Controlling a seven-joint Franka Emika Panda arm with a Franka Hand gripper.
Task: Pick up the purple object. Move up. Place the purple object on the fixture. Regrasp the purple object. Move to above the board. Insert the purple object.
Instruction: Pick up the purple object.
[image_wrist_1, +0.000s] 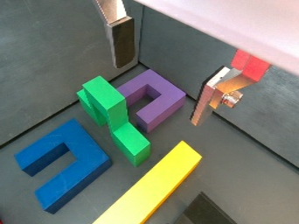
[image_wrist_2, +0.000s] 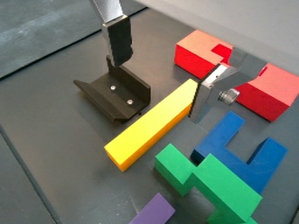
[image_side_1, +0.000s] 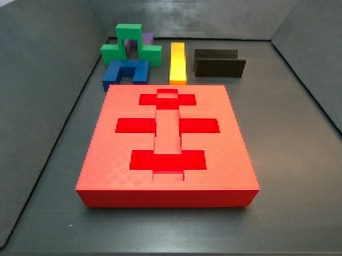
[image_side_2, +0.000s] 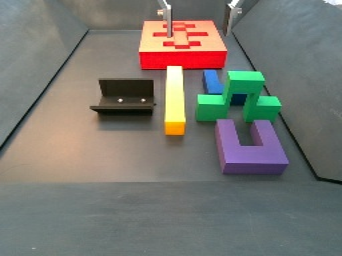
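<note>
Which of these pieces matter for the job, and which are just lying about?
Job: purple object, fixture, board, and the gripper, open, empty, above the table.
Lying about: green block, blue block, yellow bar.

1. Gripper (image_wrist_1: 163, 72): two-finger parallel-jaw type, seen in both wrist views and, only as fingertips at the upper edge, in a side view (image_side_2: 198, 8).
2. Fingers (image_wrist_1: 119, 42): flat silver metal plates, narrow and rectangular, with straight edges.
3. Pads: dark, nearly black facing on the inner side of each plate, plainest in a wrist view (image_wrist_2: 119, 42).
4. Fastening: a round silver screw or bolt head stands out from the side of one finger (image_wrist_2: 229, 95); it also shows in the other wrist picture.
5. Body above the fingers: pale, whitish housing, only an edge showing.
6. Cables and markings: too little shows to tell.
</note>
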